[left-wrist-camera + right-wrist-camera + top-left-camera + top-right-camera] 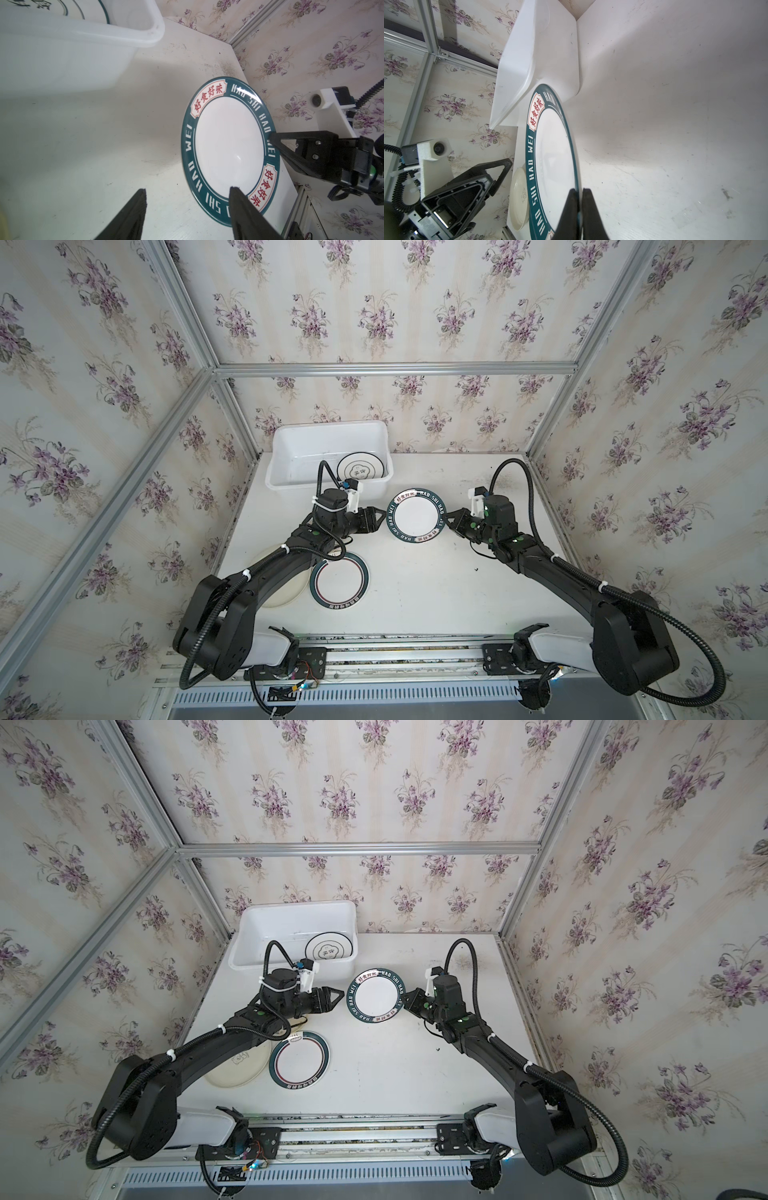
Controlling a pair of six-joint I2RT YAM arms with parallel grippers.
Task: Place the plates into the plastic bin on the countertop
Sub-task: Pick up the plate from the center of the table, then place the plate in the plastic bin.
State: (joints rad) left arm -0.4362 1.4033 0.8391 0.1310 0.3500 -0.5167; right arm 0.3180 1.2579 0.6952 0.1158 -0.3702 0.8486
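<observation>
Green-rimmed white plate (pixel 417 517) (red lettering).

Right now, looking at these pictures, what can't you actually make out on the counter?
Cream plate: partly under the left arm in both top views.
Emblem plate in the plastic bin: near edge behind the bin's front wall in both top views; cut off by the frame edge in the left wrist view.
Left tool: one finger overlaps the lettered plate in the left wrist view; contact unclear.

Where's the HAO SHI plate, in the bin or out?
Out. In a top view the plate is beside the bin, not inside; the right gripper pinches its rim.
</observation>
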